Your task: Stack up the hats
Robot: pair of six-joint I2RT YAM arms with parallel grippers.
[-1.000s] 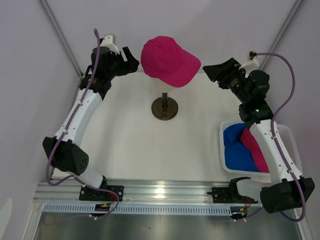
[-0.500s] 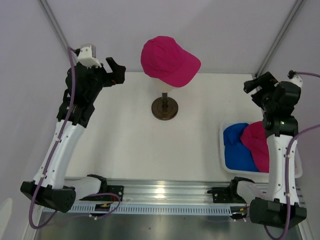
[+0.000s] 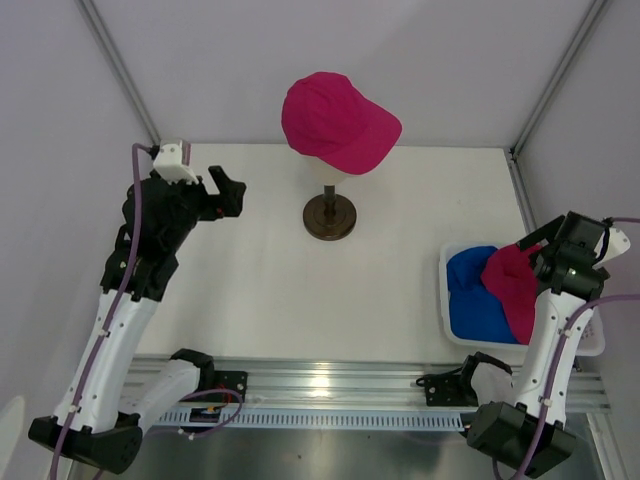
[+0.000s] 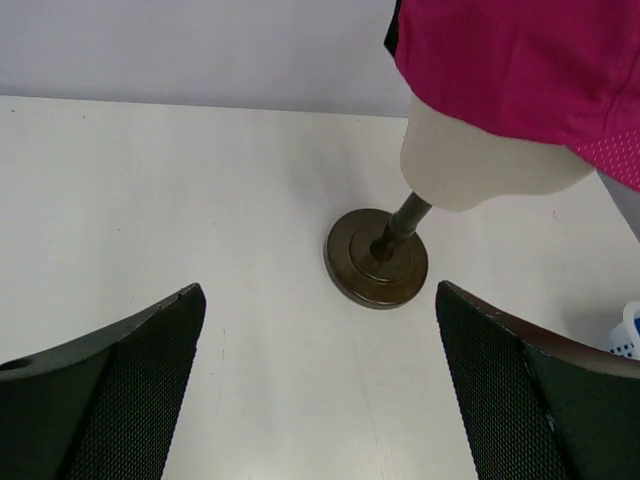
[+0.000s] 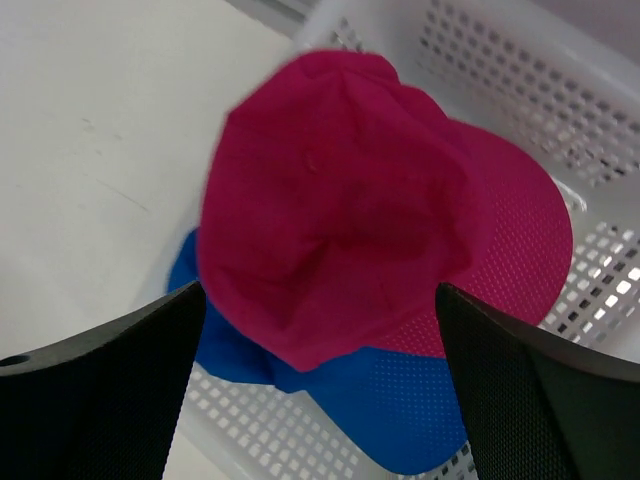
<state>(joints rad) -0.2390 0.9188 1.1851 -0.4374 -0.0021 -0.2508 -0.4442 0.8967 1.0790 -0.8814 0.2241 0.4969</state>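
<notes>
A magenta-pink cap (image 3: 335, 120) sits on the cream mannequin head (image 4: 480, 165), brim to the right; it also shows in the left wrist view (image 4: 520, 65). A second pink cap (image 3: 512, 285) lies on a royal blue cap (image 3: 472, 295) in the white mesh basket (image 3: 592, 345); in the right wrist view the pink cap (image 5: 370, 215) covers most of the blue one (image 5: 400, 400). My left gripper (image 3: 225, 190) is open and empty, left of the stand. My right gripper (image 3: 540, 250) is open, above the basket's caps, touching nothing.
The mannequin's dark round base (image 3: 329, 217) stands on the white table at the back middle, also in the left wrist view (image 4: 378, 258). The basket sits at the table's right front edge. Grey walls with metal posts close the back and sides.
Both arms have pulled back from the mannequin head. The left gripper moved toward the front left. The right gripper swung right and down over the basket. The caps have not moved.
</notes>
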